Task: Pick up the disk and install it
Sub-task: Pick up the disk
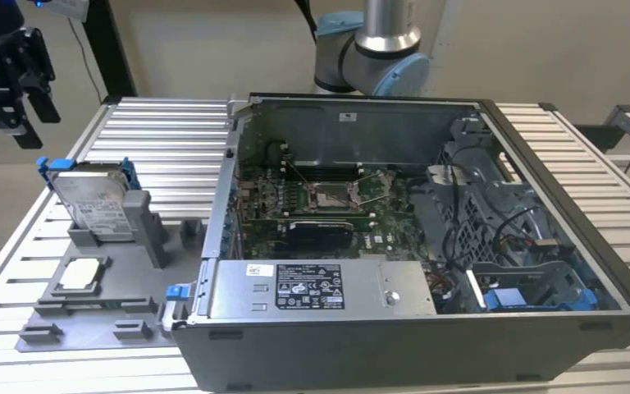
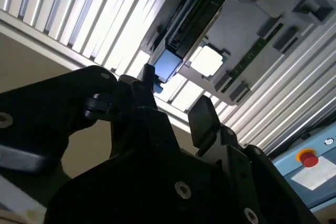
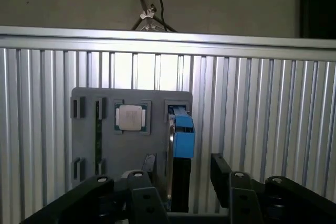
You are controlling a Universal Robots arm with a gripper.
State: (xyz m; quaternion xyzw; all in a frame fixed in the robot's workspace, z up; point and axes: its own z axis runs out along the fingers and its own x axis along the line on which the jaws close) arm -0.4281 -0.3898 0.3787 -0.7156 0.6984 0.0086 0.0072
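One flat rectangular silver-metal disk (image 1: 94, 201) with blue plastic side rails stands on edge in a grey plastic holder (image 1: 85, 316) on the slatted aluminium surface (image 1: 162, 131), at the exterior view's left of the open dark-grey computer case (image 1: 403, 353). Judged rigid, fairly heavy and shock-sensitive; clamp across the flat faces near the upper edge. The black pincer (image 1: 33, 123) hangs above it, jaws wide apart, empty, touching nothing.

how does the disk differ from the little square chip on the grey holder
The disk stands on edge in its slot; the chip lies flat in a recess. The disk is larger and rectangular with blue side rails; the chip is small, square and plain. Both are silver and sit on the grey holder.
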